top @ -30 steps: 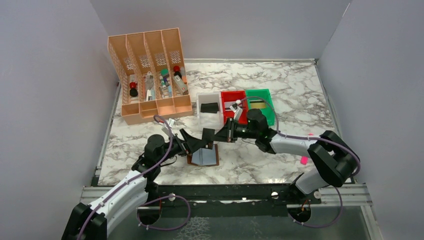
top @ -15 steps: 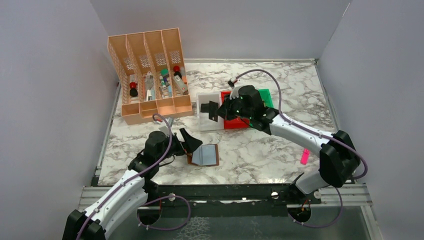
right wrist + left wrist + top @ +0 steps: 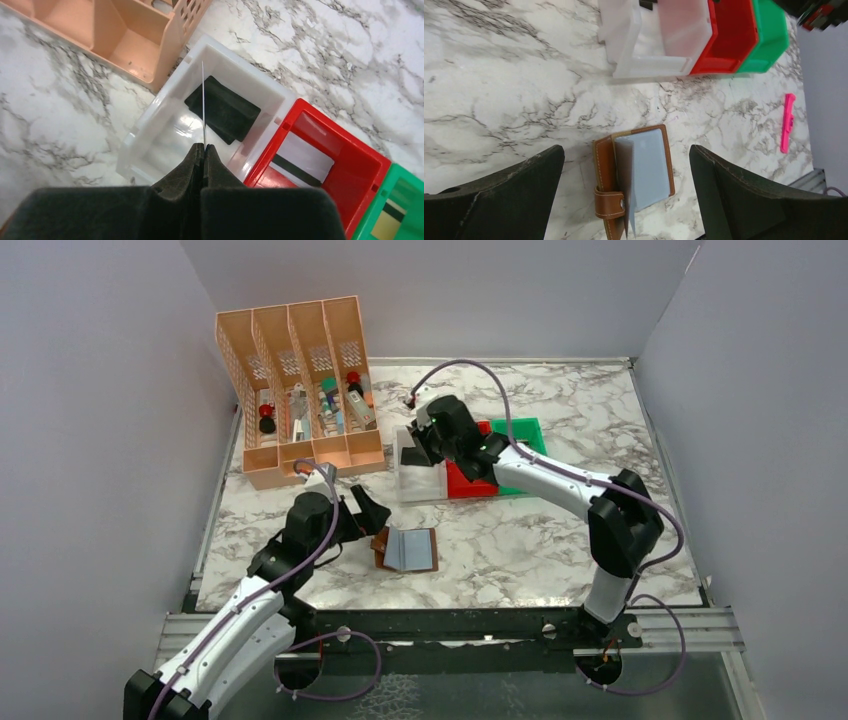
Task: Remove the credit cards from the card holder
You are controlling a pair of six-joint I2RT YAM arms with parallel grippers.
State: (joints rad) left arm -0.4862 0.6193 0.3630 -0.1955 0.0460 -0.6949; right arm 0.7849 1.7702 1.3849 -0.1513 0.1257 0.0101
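The brown card holder (image 3: 408,550) (image 3: 634,177) lies open on the marble, its grey-blue sleeves facing up and its strap at the left side. My left gripper (image 3: 365,516) (image 3: 625,150) is open, just left of the holder, with nothing between its fingers. My right gripper (image 3: 428,443) (image 3: 204,147) is shut on a thin credit card (image 3: 203,100), seen edge-on, held over the white bin (image 3: 420,490) (image 3: 150,125). A dark card (image 3: 222,107) lies in that bin. One striped white card (image 3: 302,160) lies in the red bin (image 3: 370,165).
The green bin (image 3: 527,430) (image 3: 400,185) stands right of the red one and holds a card (image 3: 387,217). A peach desk organiser (image 3: 300,390) with small items stands at the back left. A pink object (image 3: 789,122) lies on the marble right of the holder.
My right arm swung from above the card holder to over the white bin, carrying the card. My left gripper opened wider and drew back left of the holder.
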